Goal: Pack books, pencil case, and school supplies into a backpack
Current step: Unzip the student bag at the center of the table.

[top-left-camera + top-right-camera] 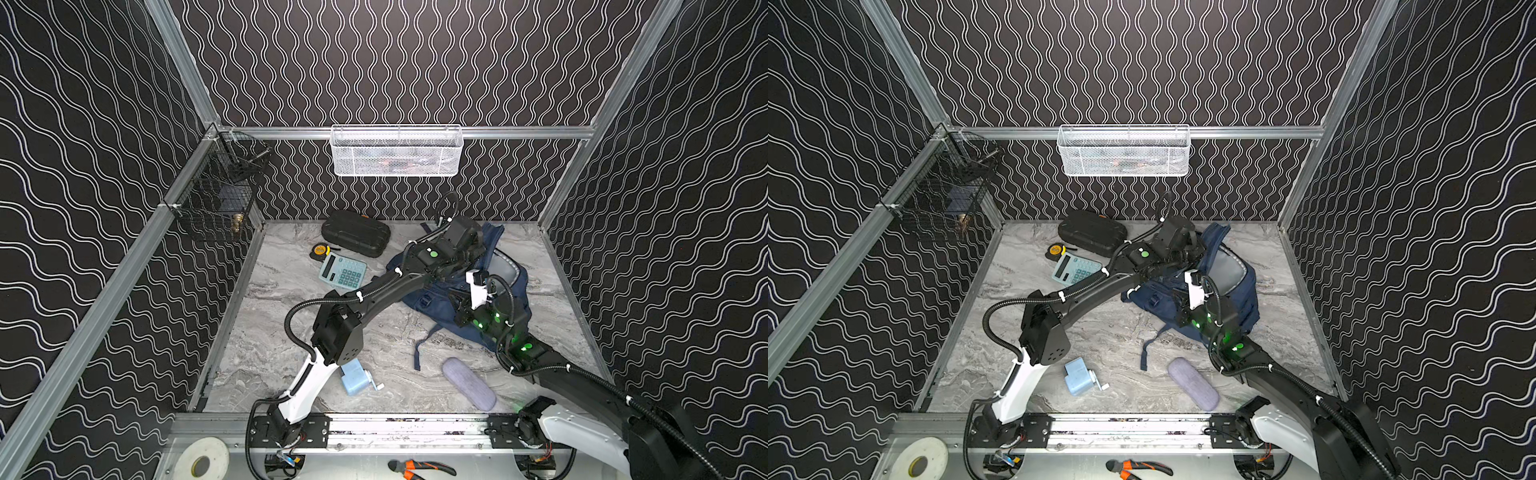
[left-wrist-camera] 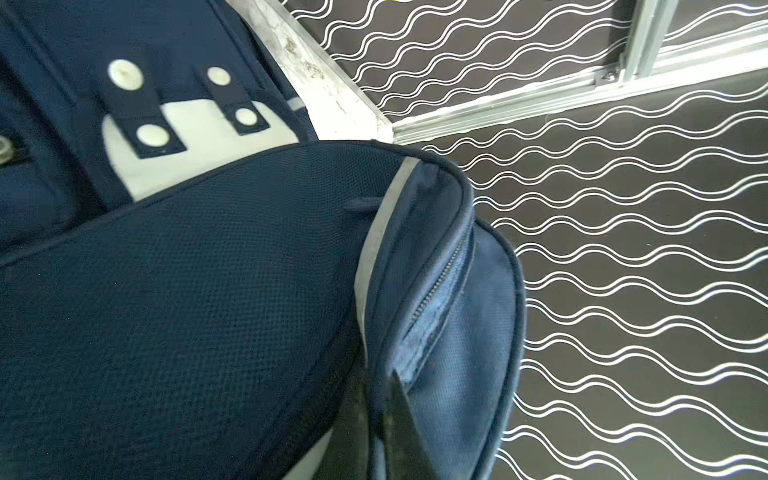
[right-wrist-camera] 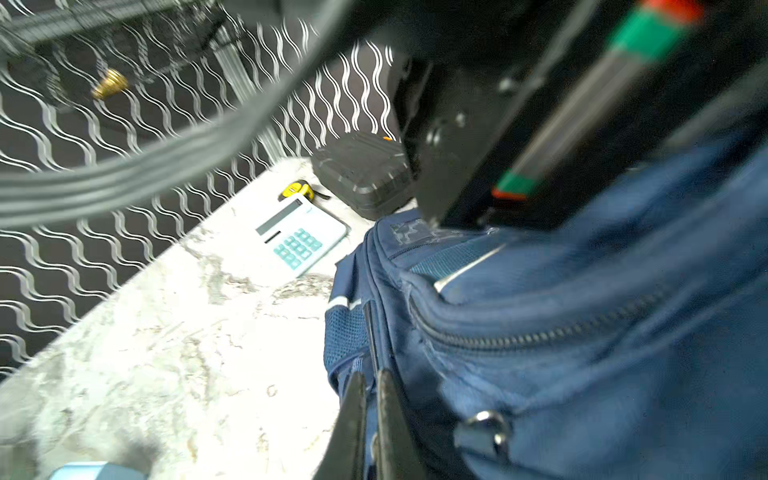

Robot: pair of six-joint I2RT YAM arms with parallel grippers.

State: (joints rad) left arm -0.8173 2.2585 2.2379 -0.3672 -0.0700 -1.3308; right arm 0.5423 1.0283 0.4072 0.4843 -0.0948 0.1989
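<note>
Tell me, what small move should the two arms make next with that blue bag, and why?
Probably pull the two pinched edges gently apart to open up the backpack. The left fingers and right fingers are both shut on its fabric beside zips, while the calculator, pencil sharpener and pencil case lie outside on the table.

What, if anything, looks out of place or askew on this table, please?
Nothing looks spilled or damaged. The backpack lies slumped and crumpled, one strap trailing over the table. A tape measure and a black ribbed case by the calculator look foreign among school things.
</note>
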